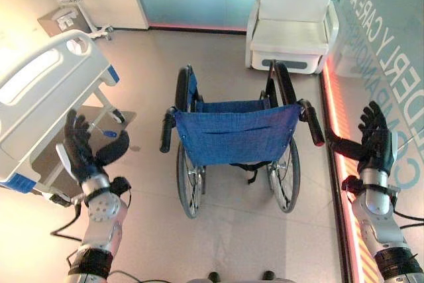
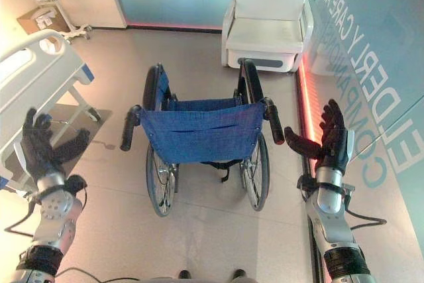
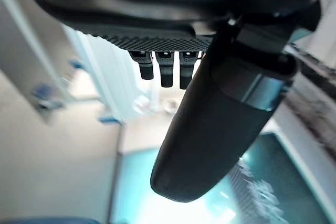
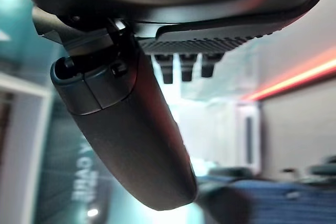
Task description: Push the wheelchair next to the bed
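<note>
the wheelchair (image 1: 235, 140) stands in the middle of the floor (image 1: 218, 230), its blue cloth back towards the camera and its two black push handles sticking out at either side. the bed (image 1: 46, 91), white with blue corner pieces, lies off to the left of it, well apart, with open floor between the two.

the left hand (image 1: 83, 150) is raised to the left of the wheelchair, in front of the bed's end. its fingers (image 3: 165, 69) are straight and its thumb is spread out towards the left push handle, and it holds nothing. it is near that handle but not touching it.

the right hand (image 1: 374, 140) is raised on the right side, by the glowing red strip (image 1: 338, 130) along the foot of the glass wall (image 1: 391, 44). its fingers (image 4: 184, 66) are straight too, thumb stretched towards the right push handle, just short of it and gripping nothing.

beyond the wheelchair a white armchair (image 1: 291, 31) stands against the far wall. a cardboard box (image 1: 59, 21) sits in the far left corner.
</note>
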You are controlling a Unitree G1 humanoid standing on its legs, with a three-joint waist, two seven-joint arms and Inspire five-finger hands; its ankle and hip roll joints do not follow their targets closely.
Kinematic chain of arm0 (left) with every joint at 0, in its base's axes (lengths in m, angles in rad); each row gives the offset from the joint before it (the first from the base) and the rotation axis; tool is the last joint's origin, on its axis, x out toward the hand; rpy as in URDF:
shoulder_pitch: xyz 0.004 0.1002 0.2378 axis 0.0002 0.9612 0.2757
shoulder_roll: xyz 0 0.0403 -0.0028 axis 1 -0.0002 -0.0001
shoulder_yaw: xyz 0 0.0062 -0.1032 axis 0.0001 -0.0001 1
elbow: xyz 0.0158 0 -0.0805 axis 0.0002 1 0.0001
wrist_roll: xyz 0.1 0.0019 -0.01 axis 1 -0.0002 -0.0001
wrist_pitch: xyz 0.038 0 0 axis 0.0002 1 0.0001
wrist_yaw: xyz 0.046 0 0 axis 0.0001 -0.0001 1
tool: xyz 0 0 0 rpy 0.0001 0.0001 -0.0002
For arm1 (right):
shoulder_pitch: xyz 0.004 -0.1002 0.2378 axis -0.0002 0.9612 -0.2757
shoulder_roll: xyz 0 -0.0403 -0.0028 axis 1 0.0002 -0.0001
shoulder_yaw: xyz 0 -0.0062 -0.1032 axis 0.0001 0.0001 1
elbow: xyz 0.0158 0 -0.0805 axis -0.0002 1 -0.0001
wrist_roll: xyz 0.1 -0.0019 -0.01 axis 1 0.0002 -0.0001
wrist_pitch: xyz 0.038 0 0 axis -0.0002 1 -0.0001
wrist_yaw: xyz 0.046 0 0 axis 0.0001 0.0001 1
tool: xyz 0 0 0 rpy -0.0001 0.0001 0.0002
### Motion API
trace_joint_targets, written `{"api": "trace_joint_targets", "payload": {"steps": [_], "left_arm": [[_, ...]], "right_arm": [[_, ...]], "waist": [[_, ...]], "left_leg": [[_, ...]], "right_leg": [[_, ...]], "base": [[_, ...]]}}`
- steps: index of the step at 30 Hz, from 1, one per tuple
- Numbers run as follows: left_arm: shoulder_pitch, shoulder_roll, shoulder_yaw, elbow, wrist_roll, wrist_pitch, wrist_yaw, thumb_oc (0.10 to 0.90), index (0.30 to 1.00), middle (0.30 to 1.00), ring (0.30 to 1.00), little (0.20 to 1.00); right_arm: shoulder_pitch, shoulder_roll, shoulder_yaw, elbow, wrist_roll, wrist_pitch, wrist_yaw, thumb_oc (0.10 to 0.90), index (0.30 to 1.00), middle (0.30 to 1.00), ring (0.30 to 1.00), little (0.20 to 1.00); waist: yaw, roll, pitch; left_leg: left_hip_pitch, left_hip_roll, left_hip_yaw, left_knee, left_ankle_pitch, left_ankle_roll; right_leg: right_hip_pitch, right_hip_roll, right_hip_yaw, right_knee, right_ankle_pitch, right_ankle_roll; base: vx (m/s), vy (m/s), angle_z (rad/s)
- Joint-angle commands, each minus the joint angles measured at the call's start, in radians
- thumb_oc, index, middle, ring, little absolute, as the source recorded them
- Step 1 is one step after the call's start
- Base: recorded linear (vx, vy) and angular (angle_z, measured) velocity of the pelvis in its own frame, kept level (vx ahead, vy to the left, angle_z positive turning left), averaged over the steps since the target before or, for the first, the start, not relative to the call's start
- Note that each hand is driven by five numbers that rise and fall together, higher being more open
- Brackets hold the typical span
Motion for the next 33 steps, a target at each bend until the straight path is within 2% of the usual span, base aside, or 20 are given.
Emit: {"api": "trace_joint_targets", "payload": {"steps": [1,6,9,15,18,19,22,25,28,30,33], "left_arm": [[-0.135,0.128,0.001,-0.083,-0.049,-0.101,-0.076,0.800,0.900,0.900,0.900,0.900],[-0.159,0.129,0.012,-0.203,-0.099,-0.148,-0.116,0.800,0.900,0.900,0.900,0.900],[-0.165,0.115,0.010,-0.271,-0.106,-0.129,-0.136,0.800,0.900,0.900,0.900,0.900],[-0.173,0.113,-0.017,-0.331,-0.127,-0.035,-0.193,0.800,0.900,0.900,0.900,0.900],[-0.161,0.112,-0.023,-0.341,-0.085,0.010,-0.198,0.800,0.900,0.900,0.900,0.900],[-0.153,0.122,-0.026,-0.339,-0.052,0.036,-0.204,0.800,0.900,0.900,0.900,0.900],[-0.132,0.141,-0.026,-0.335,-0.045,0.094,-0.253,0.800,0.900,0.900,0.900,0.900],[-0.108,0.159,-0.030,-0.332,-0.036,0.172,-0.296,0.800,0.900,0.900,0.900,0.900],[-0.101,0.168,-0.035,-0.324,-0.026,0.204,-0.300,0.800,0.900,0.900,0.900,0.900],[-0.099,0.179,-0.045,-0.302,0.007,0.239,-0.296,0.800,0.900,0.900,0.900,0.900],[-0.098,0.191,-0.052,-0.284,0.043,0.254,-0.288,0.800,0.900,0.900,0.900,0.900]], "right_arm": [[-0.203,-0.082,-0.021,-0.089,-0.051,-0.132,-0.030,0.800,0.900,0.900,0.900,0.900],[-0.229,-0.082,-0.029,-0.149,-0.059,-0.145,-0.037,0.800,0.900,0.900,0.900,0.900],[-0.238,-0.067,-0.031,-0.183,-0.047,-0.149,-0.009,0.800,0.900,0.900,0.900,0.900],[-0.246,-0.066,-0.014,-0.252,-0.030,-0.066,0.072,0.800,0.900,0.900,0.900,0.900],[-0.241,-0.071,-0.004,-0.267,-0.039,-0.038,0.108,0.800,0.900,0.900,0.900,0.900],[-0.239,-0.079,0.005,-0.271,-0.047,-0.009,0.130,0.800,0.900,0.900,0.900,0.900],[-0.229,-0.099,0.015,-0.269,-0.051,0.023,0.167,0.800,0.900,0.900,0.900,0.900],[-0.215,-0.116,0.025,-0.264,-0.006,0.064,0.223,0.800,0.900,0.900,0.900,0.900],[-0.214,-0.116,0.034,-0.253,0.012,0.078,0.235,0.800,0.900,0.900,0.900,0.900],[-0.214,-0.117,0.046,-0.237,0.013,0.110,0.239,0.800,0.900,0.900,0.900,0.900],[-0.214,-0.123,0.056,-0.223,0.008,0.151,0.241,0.800,0.900,0.900,0.900,0.900]], "waist": [[-0.005,-0.048,-0.071],[-0.003,-0.050,-0.073],[-0.001,-0.053,-0.076],[0.003,-0.058,-0.076],[0.005,-0.060,-0.074],[0.007,-0.062,-0.073],[0.011,-0.064,-0.073],[0.015,-0.066,-0.068],[0.017,-0.068,-0.065],[0.019,-0.069,-0.063],[0.019,-0.070,-0.060]], "left_leg": [[-0.033,-0.033,0.009,0.030,-0.055,-0.026],[-0.036,-0.033,0.010,0.029,-0.056,-0.024],[-0.036,-0.034,0.008,0.028,-0.058,-0.024],[-0.039,-0.038,0.005,0.031,-0.059,-0.023],[-0.040,-0.038,0.006,0.032,-0.059,-0.023],[-0.042,-0.038,0.006,0.032,-0.058,-0.023],[-0.045,-0.037,0.007,0.032,-0.056,-0.023],[-0.048,-0.036,0.010,0.034,-0.053,-0.022],[-0.049,-0.036,0.011,0.034,-0.051,-0.022],[-0.053,-0.036,0.013,0.038,-0.050,-0.022],[-0.055,-0.036,0.014,0.039,-0.049,-0.022]], "right_leg": [[-0.017,-0.028,-0.002,0.077,-0.062,0.017],[-0.021,-0.026,-0.001,0.079,-0.064,0.016],[-0.022,-0.024,0.001,0.080,-0.066,0.016],[-0.026,-0.021,-0.001,0.084,-0.066,0.017],[-0.028,-0.021,-0.003,0.086,-0.066,0.018],[-0.029,-0.020,-0.003,0.086,-0.065,0.019],[-0.030,-0.019,-0.005,0.084,-0.063,0.019],[-0.032,-0.019,-0.007,0.086,-0.061,0.020],[-0.033,-0.018,-0.010,0.086,-0.058,0.021],[-0.035,-0.019,-0.013,0.087,-0.057,0.022],[-0.037,-0.020,-0.015,0.088,-0.055,0.023]], "base": [[0.00,0.000,0.00],[0.00,0.000,0.00],[0.00,0.000,0.00],[0.00,0.000,0.00],[0.00,0.000,0.00],[0.00,0.000,0.00],[0.00,0.000,0.00],[0.00,-0.004,0.02],[0.00,0.000,0.00],[0.00,0.000,0.00],[0.00,0.000,0.00]]}}
